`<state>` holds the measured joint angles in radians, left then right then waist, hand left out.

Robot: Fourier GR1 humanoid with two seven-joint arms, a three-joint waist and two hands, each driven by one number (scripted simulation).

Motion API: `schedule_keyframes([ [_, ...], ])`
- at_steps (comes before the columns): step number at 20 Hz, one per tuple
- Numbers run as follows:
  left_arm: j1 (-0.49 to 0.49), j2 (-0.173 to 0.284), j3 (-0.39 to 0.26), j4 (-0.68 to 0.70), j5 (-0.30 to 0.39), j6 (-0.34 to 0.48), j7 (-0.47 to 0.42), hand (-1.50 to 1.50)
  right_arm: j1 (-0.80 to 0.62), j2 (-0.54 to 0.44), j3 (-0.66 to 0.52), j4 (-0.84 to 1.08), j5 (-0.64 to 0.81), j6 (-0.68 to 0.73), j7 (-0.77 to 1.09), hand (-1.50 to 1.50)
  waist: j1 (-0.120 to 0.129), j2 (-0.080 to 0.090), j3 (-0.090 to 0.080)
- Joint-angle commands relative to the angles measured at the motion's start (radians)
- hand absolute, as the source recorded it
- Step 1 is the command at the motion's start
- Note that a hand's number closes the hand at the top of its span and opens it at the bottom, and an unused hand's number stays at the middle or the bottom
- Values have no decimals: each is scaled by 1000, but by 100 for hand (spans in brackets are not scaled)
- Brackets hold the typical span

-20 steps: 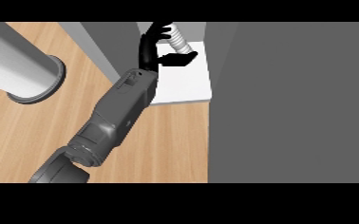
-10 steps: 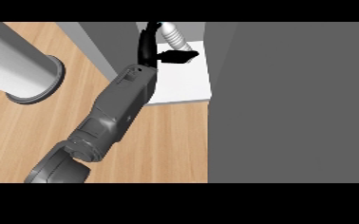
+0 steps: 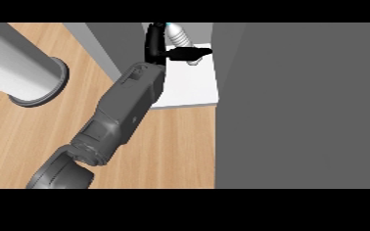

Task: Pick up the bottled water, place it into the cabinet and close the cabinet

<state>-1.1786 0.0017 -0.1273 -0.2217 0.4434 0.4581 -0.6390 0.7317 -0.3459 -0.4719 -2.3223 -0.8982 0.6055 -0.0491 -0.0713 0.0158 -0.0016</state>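
The bottled water [image 3: 177, 34] stands on the white cabinet shelf [image 3: 189, 85] at the back, its pale cap pointing to the view's top. My left hand [image 3: 154, 41] is inside the cabinet just left of the bottle. Its fingers are straight and point away from me, and the thumb [image 3: 189, 53] stretches right across the bottle's front, hiding its middle. The hand is open, and I cannot tell if it still touches the bottle. The grey forearm [image 3: 127, 107] runs in from the lower left. My right hand does not show.
A large dark grey cabinet panel [image 3: 289, 107] fills the right side. The cabinet's grey side wall [image 3: 108, 44] is left of the shelf. A grey cylinder on a round base [image 3: 29, 76] stands at the left on the wooden counter [image 3: 173, 147].
My left hand has pushed a little deeper into the cabinet with the bottle. Its fingers have uncurled from around the bottle and now stand straight beside it.
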Motion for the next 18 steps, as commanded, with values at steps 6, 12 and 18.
schedule_keyframes([
  [6,92,-2,-121,-160,124,11,-1,-150,-25,49,25,-108,45,-57,53,-150,9,-14,1],
  [12,273,-2,-239,-352,187,-39,3,-150,25,40,-33,-110,2,-19,61,-150,40,-22,1],
  [18,439,-2,-412,-646,228,75,63,-150,13,18,-56,-102,-33,-60,95,-150,64,-26,1],
])
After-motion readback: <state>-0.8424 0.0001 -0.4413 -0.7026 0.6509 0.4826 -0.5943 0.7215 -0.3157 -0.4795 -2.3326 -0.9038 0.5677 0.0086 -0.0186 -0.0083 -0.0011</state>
